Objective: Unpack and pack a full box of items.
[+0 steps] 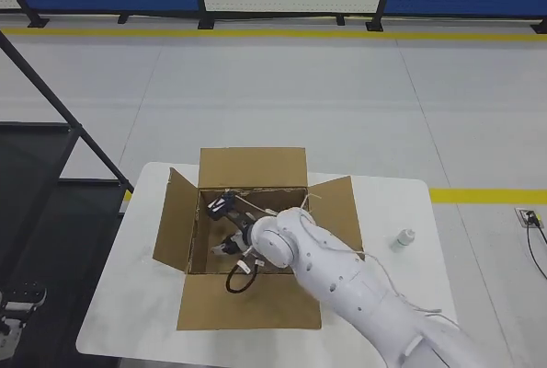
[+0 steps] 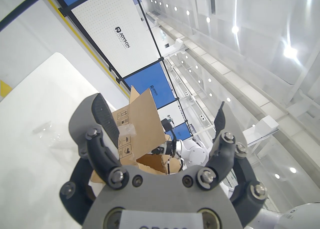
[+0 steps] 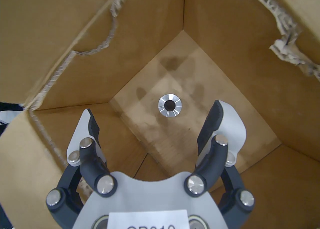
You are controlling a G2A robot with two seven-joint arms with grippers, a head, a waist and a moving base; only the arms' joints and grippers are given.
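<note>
A big brown cardboard box (image 1: 253, 166) stands on a white table (image 1: 393, 212) with its four flaps folded out. The white right arm (image 1: 282, 241) goes down into the box from above.

The right gripper (image 3: 153, 107) is inside the box (image 3: 225, 39). Its two black-padded fingers (image 3: 211, 124) are spread wide apart and hold nothing. A small shiny silver metal ring with a dark hole in the middle (image 3: 169, 105) lies on the brown box floor. It is just in front of this gripper, in line with the gap between the two fingers. It does not touch either finger. Brown box walls stand on every side of the gripper. The torn edges of the flaps are behind it, higher up.

The left gripper (image 2: 160, 101) points up and away from the table (image 2: 37, 94). Its fingers (image 2: 105, 117) are wide apart too, and it holds nothing. The box (image 2: 142, 119) is far in front of this gripper, and the right arm (image 2: 192, 151) dips into the box from the far side.

A small clear plastic bottle (image 1: 402, 240) stands on the table outside the box. It is well apart from the right gripper, past the box wall and flap.
</note>
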